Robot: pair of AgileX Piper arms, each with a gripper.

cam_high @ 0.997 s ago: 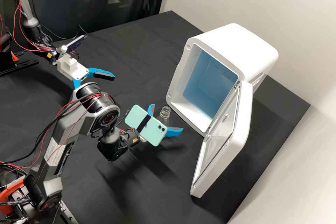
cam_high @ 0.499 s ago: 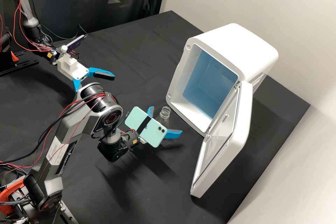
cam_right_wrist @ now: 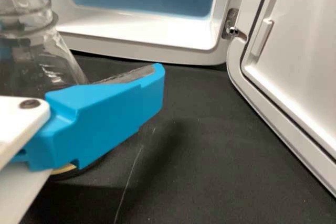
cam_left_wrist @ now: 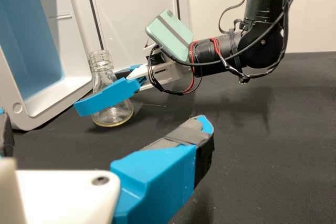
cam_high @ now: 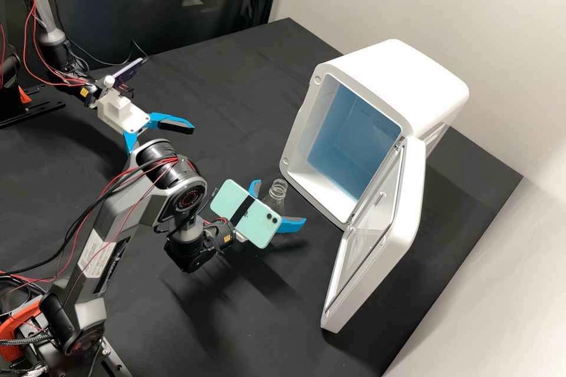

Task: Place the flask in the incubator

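Shows the right gripper [cam_high: 278,203] slightly lower than before, spread wide around the clear glass conical flask [cam_high: 277,190] just outside the open white blue-lined incubator [cam_high: 407,79]. Shows the left gripper [cam_high: 159,136] parted, empty, farther off.

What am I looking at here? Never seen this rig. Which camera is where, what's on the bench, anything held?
These are two robot arms at a black bench. The wide picture comes from a fixed camera looking down on it; the other two come from cameras on each arm's wrist. On the bench stand a white incubator, its door swung open, and a small clear flask upright in front of it. The right end effector has its blue fingers open on either side of the flask, which rests on the bench, not lifted. The left end effector hangs open farther back, holding nothing.
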